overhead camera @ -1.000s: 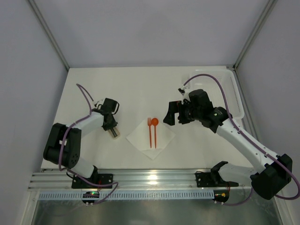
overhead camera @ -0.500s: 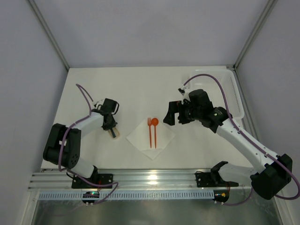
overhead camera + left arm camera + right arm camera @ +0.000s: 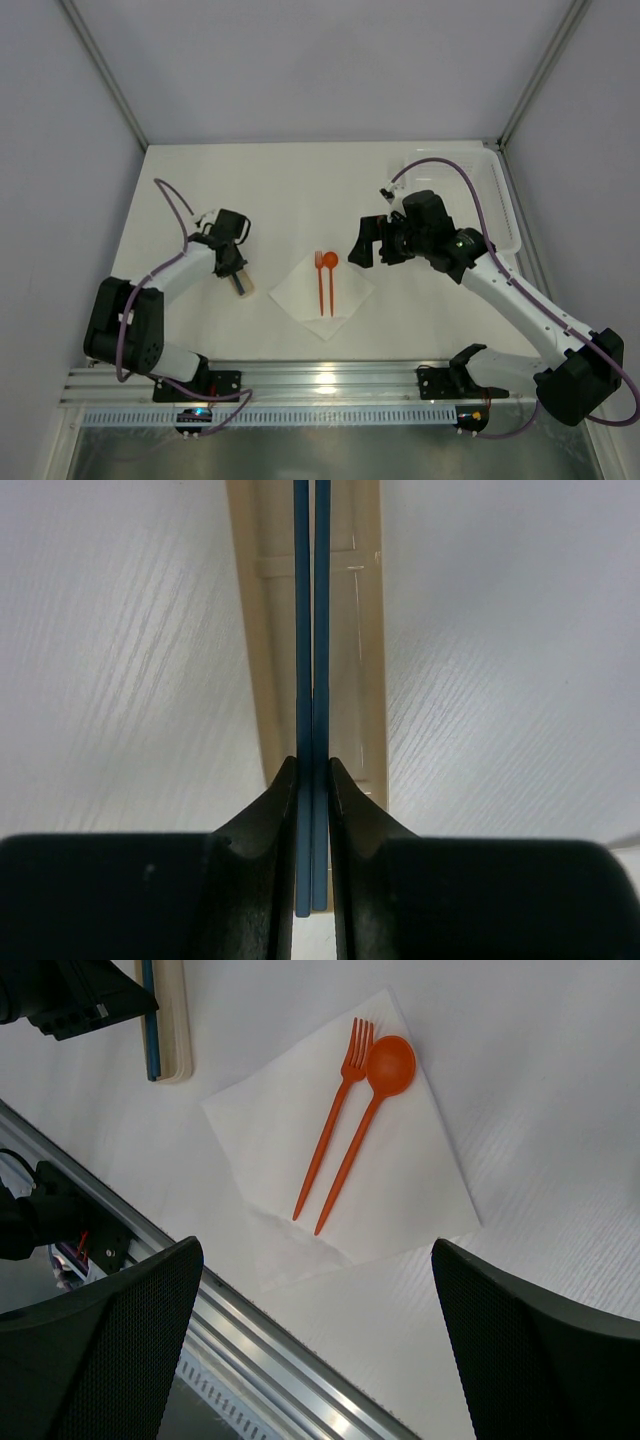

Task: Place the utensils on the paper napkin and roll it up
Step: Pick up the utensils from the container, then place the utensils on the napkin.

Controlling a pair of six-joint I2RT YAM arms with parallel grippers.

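From above, I see the orange fork (image 3: 319, 280) and orange spoon (image 3: 331, 272) lying side by side on the paper napkin (image 3: 298, 296), which sits as a diamond near the table's (image 3: 300, 190) front edge. The tan open chopstick case lies on bare table, off the napkin to its left. My left gripper (image 3: 238, 276) is down over it. The right gripper (image 3: 368, 247) hangs just beyond the napkin's far right corner.

On the left wrist view, the fingers (image 3: 270, 820) stand nearly together, pressed on either side of a pair of thin blue chopsticks side by side. They run along the middle of the tan case (image 3: 365, 630) below. I cannot tell whether anything is off the table yet.

On the right wrist view, the claw is spread wide and holds nothing. Fork, spoon and napkin fill the space between its fingers. The tan case with its blue chopsticks shows at the top left, clear of the paper.

I judge the step in hand to be fetching the last utensils. Next I would lift them straight up, carry them right and lay them parallel beside the fork. I must not drag the napkin. Rolling comes after that.
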